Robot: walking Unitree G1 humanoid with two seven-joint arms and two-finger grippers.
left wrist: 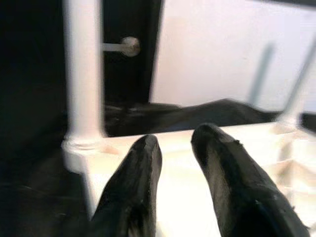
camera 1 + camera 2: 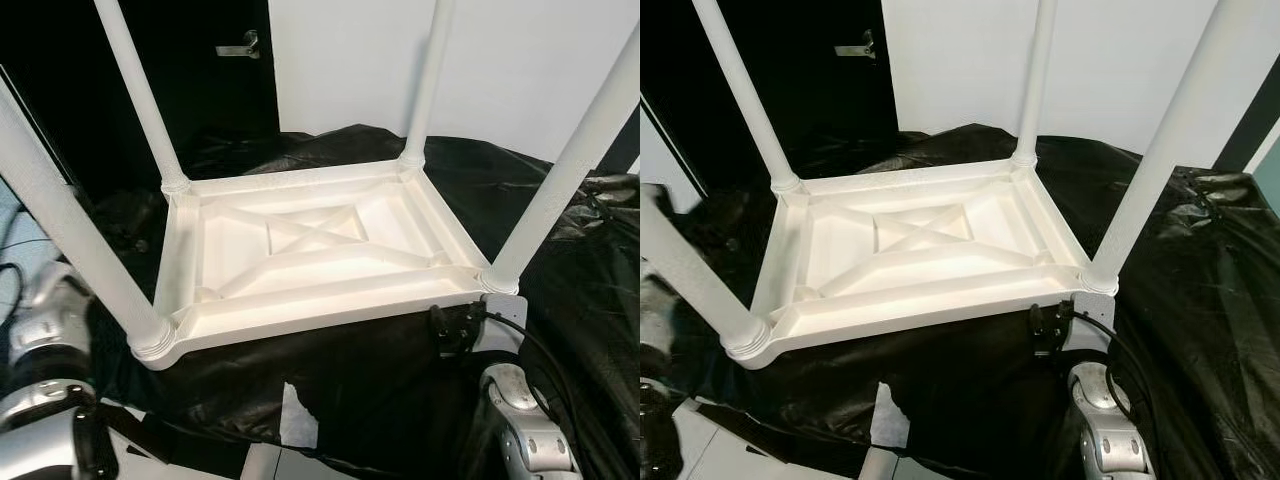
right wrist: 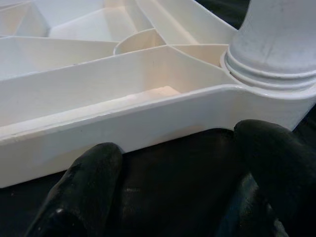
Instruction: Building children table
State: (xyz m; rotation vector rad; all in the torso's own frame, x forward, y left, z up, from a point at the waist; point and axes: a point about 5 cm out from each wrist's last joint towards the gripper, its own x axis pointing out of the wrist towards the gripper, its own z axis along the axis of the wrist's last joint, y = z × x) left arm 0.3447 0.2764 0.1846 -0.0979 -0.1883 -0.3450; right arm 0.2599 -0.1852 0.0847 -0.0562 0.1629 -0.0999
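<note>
Four white legs (image 2: 140,90) seated upright in the corner sockets of the upturned children table (image 2: 310,255) — looks fully assembled, lying top-down on black plastic sheeting (image 2: 560,250) over a low support. Ribbed underside facing up: shallow moulded tray with a crossed brace at centre, every pocket bare, nothing resting inside.

Right tool (image 3: 177,187) just beside the near right corner, below the rim (image 3: 123,133), fingers spread and pinching nothing; black sheeting between them. Left tool (image 1: 175,163) near the far left corner, fingers (image 1: 143,168) apart, holding nothing, pointed across the frame.

Handling, as judged: hollow moulded plastic, probably light, stiff enough to lift by one edge. Smooth glossy surface — likely slippery under rubber tips. Best hold probably the side rim close to a corner, or a leg just above its collar. Long legs make it awkward to flip; sheeting underneath could slide.
</note>
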